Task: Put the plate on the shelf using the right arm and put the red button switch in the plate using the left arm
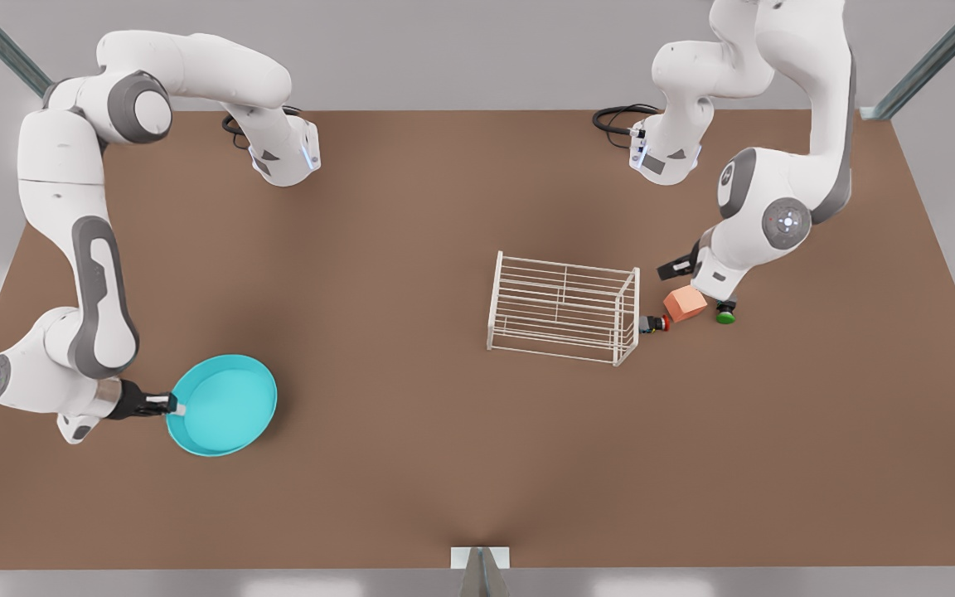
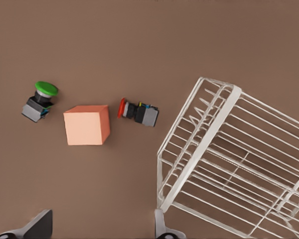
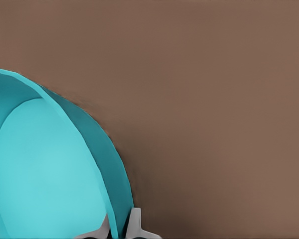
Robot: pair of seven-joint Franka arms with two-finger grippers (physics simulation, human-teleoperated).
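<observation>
Pinching the plate's (image 1: 225, 405) rim, right gripper's (image 1: 172, 405) fingers (image 3: 135, 223) straddle it.

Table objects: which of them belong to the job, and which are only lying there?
Belong to the job:
- plate, rim gripped by right gripper
- shelf
- red button switch, lying on its side
- left gripper, open above the switches

Only lying there:
- green button switch
- salmon-orange block

Two white arms stand over one brown table (image 1: 444, 464). On it: one turquoise plate (image 1: 225, 406), one white wire shelf (image 1: 564, 308), and just beside the shelf two button switches, one red-capped (image 1: 656, 324), one green-capped (image 1: 724, 315), plus one salmon-orange block (image 1: 684, 303) between them.
</observation>
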